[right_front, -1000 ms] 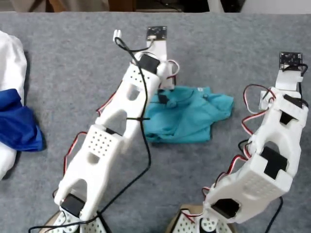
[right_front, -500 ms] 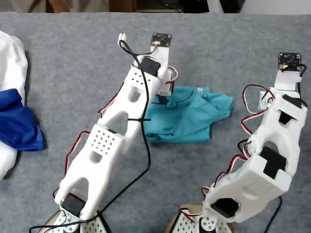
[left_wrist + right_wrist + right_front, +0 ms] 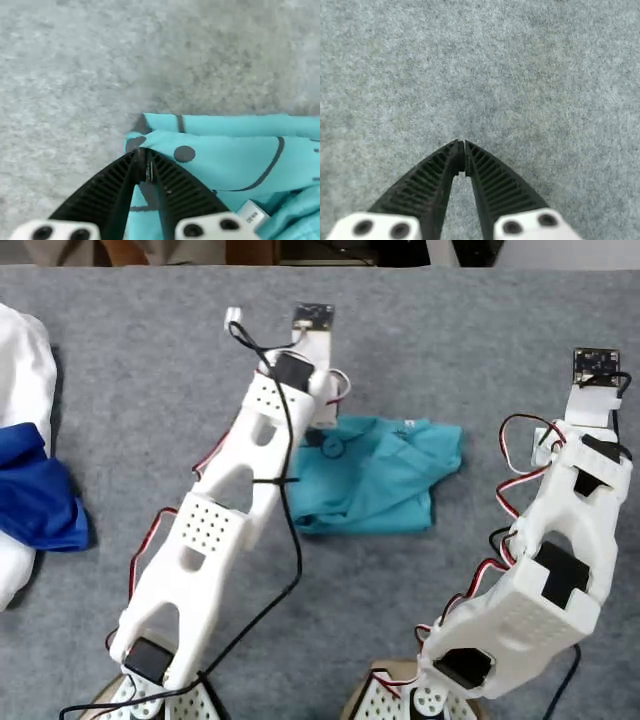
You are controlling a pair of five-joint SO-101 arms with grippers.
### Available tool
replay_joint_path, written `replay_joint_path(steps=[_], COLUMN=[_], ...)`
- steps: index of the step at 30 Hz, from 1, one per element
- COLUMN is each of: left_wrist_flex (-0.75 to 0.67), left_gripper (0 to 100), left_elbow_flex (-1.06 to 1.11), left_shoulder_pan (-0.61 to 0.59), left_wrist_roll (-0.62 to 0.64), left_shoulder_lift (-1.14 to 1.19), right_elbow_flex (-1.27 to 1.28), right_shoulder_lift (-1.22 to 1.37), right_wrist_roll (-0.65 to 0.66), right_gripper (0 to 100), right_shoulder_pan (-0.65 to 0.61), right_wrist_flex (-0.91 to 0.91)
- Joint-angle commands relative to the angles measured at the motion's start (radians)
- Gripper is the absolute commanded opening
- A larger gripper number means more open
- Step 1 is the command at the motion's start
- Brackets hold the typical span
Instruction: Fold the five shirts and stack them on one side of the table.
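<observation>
Your left gripper (image 3: 145,161) is pinched on a corner of the teal shirt (image 3: 385,480), which lies crumpled mid-table. Your right gripper (image 3: 464,150) has its fingers pressed together over bare grey table (image 3: 150,350). A white shirt (image 3: 25,360) and a blue shirt (image 3: 35,500) lie at the left edge, well apart from the teal one.

The table (image 3: 130,370) has a grey felt top, mottled and slightly fuzzy, its nap plain in both wrist views; the table's far edge runs straight across the high view; beyond the middle of that edge lies a dark gap (image 3: 380,250); beyond the table's far edge toward its left stand brown wood pieces (image 3: 250,250); beyond the table's far right end shows a pale surface (image 3: 580,252).
</observation>
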Motion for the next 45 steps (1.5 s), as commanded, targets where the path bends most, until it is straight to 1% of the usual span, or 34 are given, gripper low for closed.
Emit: replay_joint_path(steps=[1, 4, 10, 19, 20, 24, 26, 30, 35, 39, 43, 45], left_wrist_flex=[0.011, 0.014, 0.072, 0.081, 0.097, 0.163, 0.17, 0.216, 0.196, 0.18, 0.187, 0.201], left_gripper=[2, 2, 2, 3, 4, 16, 17, 18, 17, 17, 17, 16], left_elbow_flex=[-0.046, -0.044, -0.046, -0.055, -0.055, -0.135, -0.16, -0.224, -0.207, -0.247, -0.308, -0.336], left_shoulder_pan=[-0.031, -0.043, -0.072, -0.055, -0.048, -0.034, -0.034, -0.028, -0.02, -0.011, -0.037, -0.055], left_wrist_roll=[0.008, 0.008, 0.008, 0.009, 0.006, 0.02, 0.043, 0.049, 0.051, 0.052, 0.114, 0.138], left_shoulder_lift=[-0.013, -0.012, -0.012, -0.021, -0.022, -0.024, -0.016, -0.015, 0.059, 0.125, 0.156, 0.16], right_elbow_flex=[-0.047, -0.047, -0.047, -0.045, -0.045, -0.045, -0.045, -0.044, -0.044, -0.044, -0.044, -0.044], right_shoulder_lift=[-0.001, -0.001, -0.001, -0.001, -0.001, -0.001, -0.001, -0.001, -0.001, -0.001, -0.001, -0.001], right_wrist_roll=[0.002, 0.002, 0.002, 0.002, 0.002, 0.002, 0.002, 0.002, 0.002, 0.002, 0.002, 0.002], right_gripper=[1.6, 1.6, 1.6, 1.6, 1.6, 1.6, 1.6, 1.6, 1.6, 1.6, 1.6, 1.6], right_shoulder_pan=[-0.015, -0.015, -0.015, -0.016, -0.016, -0.016, -0.016, -0.016, -0.016, -0.016, -0.016, -0.016], right_wrist_flex=[0.003, 0.003, 0.003, 0.003, 0.003, 0.003, 0.003, 0.005, 0.006, 0.006, 0.006, 0.006])
